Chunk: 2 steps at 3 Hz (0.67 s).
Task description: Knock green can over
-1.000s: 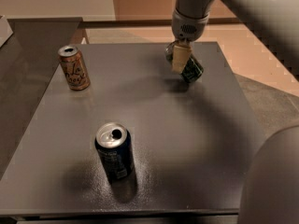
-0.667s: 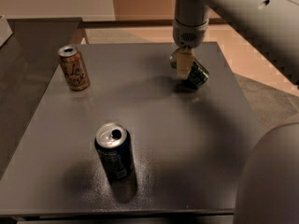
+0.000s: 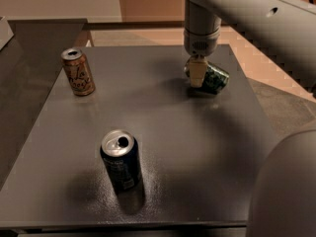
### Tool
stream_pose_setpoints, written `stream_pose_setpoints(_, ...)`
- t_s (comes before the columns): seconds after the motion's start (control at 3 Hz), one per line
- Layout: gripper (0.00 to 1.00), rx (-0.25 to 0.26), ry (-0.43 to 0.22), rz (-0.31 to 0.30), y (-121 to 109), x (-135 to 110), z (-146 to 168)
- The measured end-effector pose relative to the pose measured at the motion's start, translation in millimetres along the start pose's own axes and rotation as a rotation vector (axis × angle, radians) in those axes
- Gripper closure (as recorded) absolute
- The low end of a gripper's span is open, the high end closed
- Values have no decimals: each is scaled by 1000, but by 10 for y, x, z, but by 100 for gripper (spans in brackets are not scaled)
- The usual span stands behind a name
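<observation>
The green can (image 3: pixel 213 79) lies tipped on its side on the grey table (image 3: pixel 163 132), near the far right edge. My gripper (image 3: pixel 197 73) hangs straight down from the arm (image 3: pixel 202 28) and sits right against the can's left end, partly covering it. The right part of the can and a bit of its left end show past the pale fingers.
An orange can (image 3: pixel 78 72) stands upright at the far left of the table. A dark blue can (image 3: pixel 121 161) stands upright near the front centre. The table's right edge runs close behind the green can. My own body (image 3: pixel 286 186) fills the lower right corner.
The green can has tipped further to the right and now lies nearly flat. The gripper has stayed at its left end and shifted slightly with it.
</observation>
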<state>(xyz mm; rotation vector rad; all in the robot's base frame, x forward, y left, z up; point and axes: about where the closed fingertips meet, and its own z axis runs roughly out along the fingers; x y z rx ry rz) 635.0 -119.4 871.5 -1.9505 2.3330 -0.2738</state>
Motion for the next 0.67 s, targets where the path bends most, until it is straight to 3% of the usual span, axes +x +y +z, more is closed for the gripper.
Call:
stream_pose_setpoints(0.33,0,5,-4,0,-15,-10,14)
stream_pose_setpoints(0.67,0,5,-4,0,-15,-11,14)
